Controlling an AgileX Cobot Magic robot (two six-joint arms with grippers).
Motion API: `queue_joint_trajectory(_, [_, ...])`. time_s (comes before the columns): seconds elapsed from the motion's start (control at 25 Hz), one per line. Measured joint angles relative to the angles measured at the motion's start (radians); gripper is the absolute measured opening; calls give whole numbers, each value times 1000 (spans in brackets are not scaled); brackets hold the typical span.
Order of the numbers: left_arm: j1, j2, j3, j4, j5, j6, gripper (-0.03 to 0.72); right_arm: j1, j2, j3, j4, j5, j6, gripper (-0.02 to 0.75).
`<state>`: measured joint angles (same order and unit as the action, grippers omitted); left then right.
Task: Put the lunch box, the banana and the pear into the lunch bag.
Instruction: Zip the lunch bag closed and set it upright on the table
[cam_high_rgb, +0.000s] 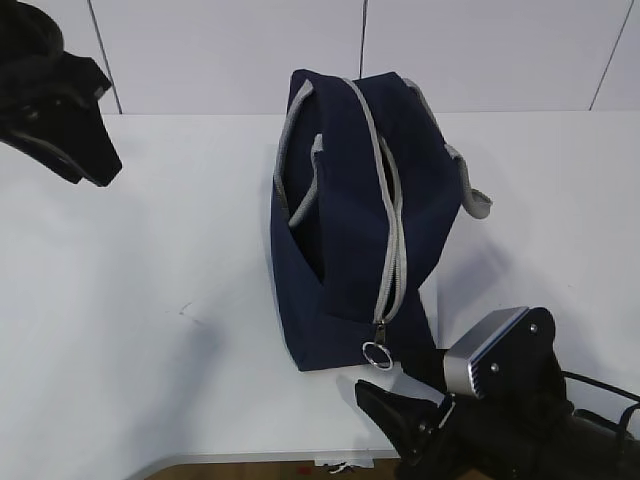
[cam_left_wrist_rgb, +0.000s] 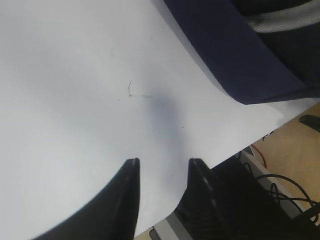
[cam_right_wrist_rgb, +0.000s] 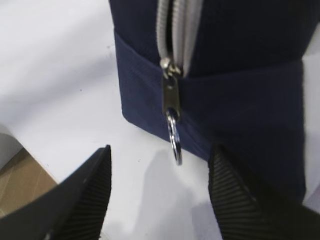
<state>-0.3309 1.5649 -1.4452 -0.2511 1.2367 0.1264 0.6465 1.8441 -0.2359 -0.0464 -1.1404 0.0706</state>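
**Right gripper lined up on the zip ring**

Your right gripper (cam_right_wrist_rgb: 160, 192) sits spread and empty just short of the ring pull (cam_right_wrist_rgb: 174, 137), likely to work the zipper. The bag (cam_high_rgb: 350, 230) stands mid-table. Your left gripper (cam_left_wrist_rgb: 162, 172) hovers part-open, holding nothing. No box, banana or pear shows.

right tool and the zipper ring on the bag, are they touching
Apart. The right wrist view shows the ring pull hanging between the open fingers of the right tool, with white table visible on both sides of it.
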Motion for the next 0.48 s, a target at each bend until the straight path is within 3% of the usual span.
queue_joint_trajectory(0.48, [0,0,0,0,0,0,244,0,4,-26,-8,-4,6,461])
